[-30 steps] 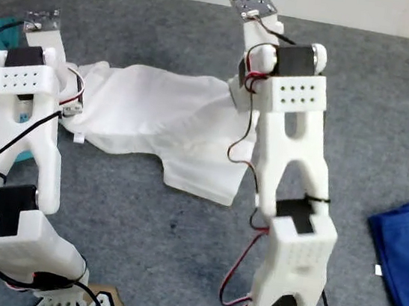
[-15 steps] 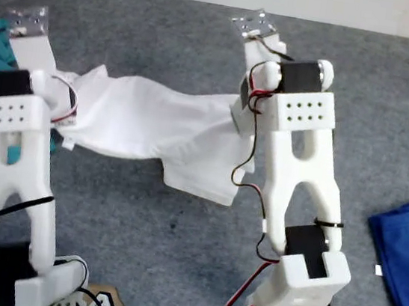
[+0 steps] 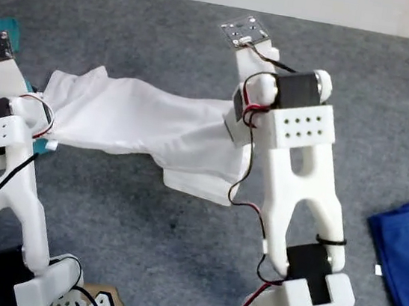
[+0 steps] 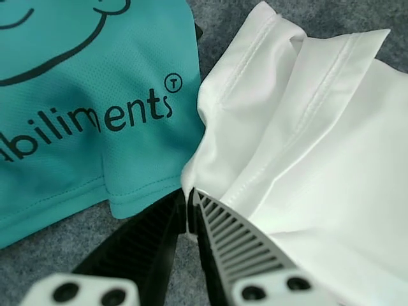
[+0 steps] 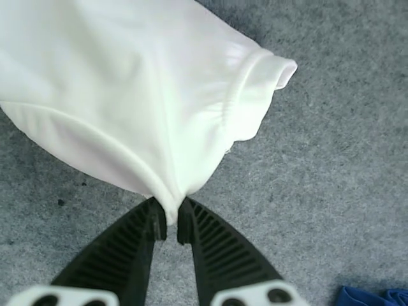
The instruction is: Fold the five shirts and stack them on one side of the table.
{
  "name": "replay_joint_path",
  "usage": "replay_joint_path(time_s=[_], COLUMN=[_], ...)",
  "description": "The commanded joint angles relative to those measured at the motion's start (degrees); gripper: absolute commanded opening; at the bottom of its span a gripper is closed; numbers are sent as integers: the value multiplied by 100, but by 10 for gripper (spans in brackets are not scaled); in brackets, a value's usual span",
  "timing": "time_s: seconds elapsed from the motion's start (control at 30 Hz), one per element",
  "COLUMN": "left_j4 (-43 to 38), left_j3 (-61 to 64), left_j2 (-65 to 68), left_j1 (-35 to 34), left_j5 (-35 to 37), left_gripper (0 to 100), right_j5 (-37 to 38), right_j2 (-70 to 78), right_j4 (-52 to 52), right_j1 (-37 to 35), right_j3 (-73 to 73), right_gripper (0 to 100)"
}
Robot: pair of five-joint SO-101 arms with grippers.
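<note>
Seen from the high view, the left arm at 8 o'clock and the right arm at 4 o'clock are white plastic with black servo blocks, hole grids and looping red-and-black cables, and the left gripper and right gripper have dark ribbed fingers on white, screw-holed bases.

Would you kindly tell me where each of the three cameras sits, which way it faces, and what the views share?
High view: fixed overhead, looking down on the grey table; the left arm and right arm hold a white fabric shirt between them.
Left wrist view: on the left wrist, looking along the left gripper, shut on the white shirt's edge beside a teal printed shirt.
Right wrist view: on the right wrist, looking along the right gripper, shut on a shirt fold.
Shared: the white shirt appears in all three.
</note>
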Motion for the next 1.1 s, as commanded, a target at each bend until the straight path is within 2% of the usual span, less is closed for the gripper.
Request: replay_joint_path(time_s=[0.0, 0.23, 0.7, 0.9, 1.07], left_j4=[-97, -97, -114, -510, -853], left_j3=[-40, -13, 66, 374, 567], left_j2=[-268, -251, -251, -251, -251], left_j1=[13, 48, 40, 48, 57], left_j5=[-18, -18, -18, -18, -18], left_gripper=[6, 6, 6, 6, 6], right_j5=[-53, -158, -308, -316, -281], right_j2=[-365, -382, -787, -760, -734], right_j4=[75, 66, 40, -321, -848], right_j1=[-110, -207, -321, -303, 13], right_j3=[110, 971, 1552, 2009, 2273], right_gripper=[7, 7, 7, 7, 7])
